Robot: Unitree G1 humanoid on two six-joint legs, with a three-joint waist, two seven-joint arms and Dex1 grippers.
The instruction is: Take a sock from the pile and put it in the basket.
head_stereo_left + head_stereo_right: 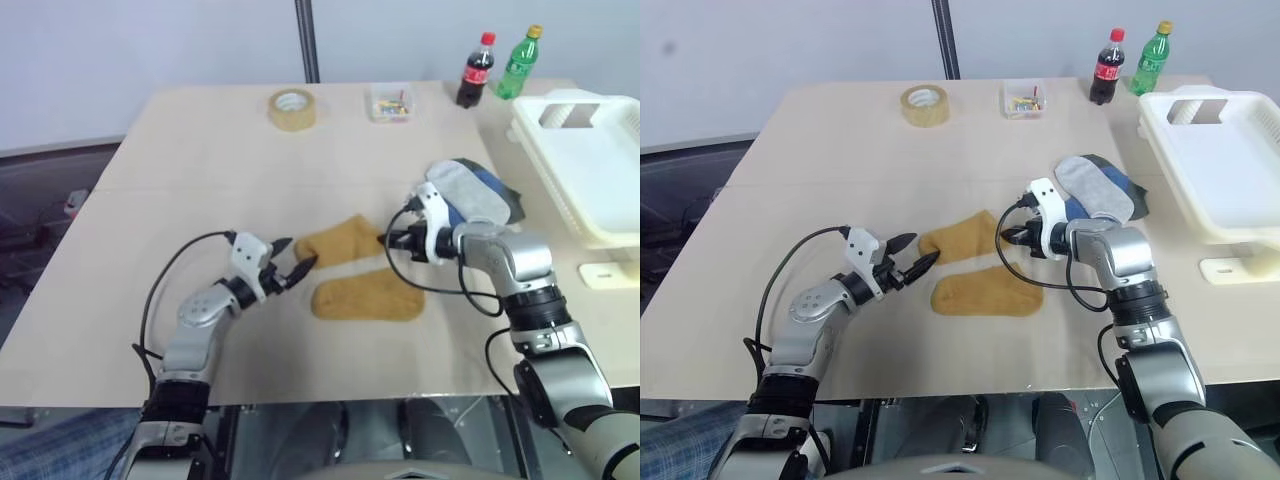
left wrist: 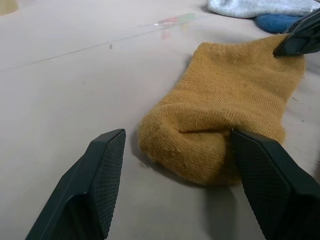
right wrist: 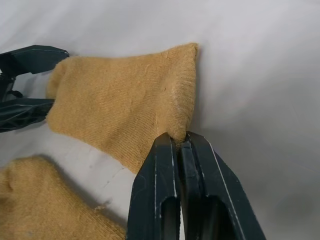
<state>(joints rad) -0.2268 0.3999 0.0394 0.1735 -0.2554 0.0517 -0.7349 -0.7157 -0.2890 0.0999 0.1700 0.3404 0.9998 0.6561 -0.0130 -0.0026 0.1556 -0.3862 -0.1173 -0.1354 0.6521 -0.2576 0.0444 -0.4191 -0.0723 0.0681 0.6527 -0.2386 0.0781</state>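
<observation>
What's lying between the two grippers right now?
The mustard-yellow sock spans the stretch from the left gripper to the right gripper, seen in the left eye view.

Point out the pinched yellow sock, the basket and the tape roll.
pinched yellow sock (image 1: pixel 340 243), left eye view, mid-fabric.
basket (image 1: pixel 560 172), left eye view, near rim.
tape roll (image 1: pixel 292 117), left eye view, outer band.

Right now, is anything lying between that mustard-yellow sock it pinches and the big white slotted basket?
Yes: the pile of grey, blue and dark socks lies between the mustard-yellow sock, pinched by the right gripper, and the white basket.
</observation>
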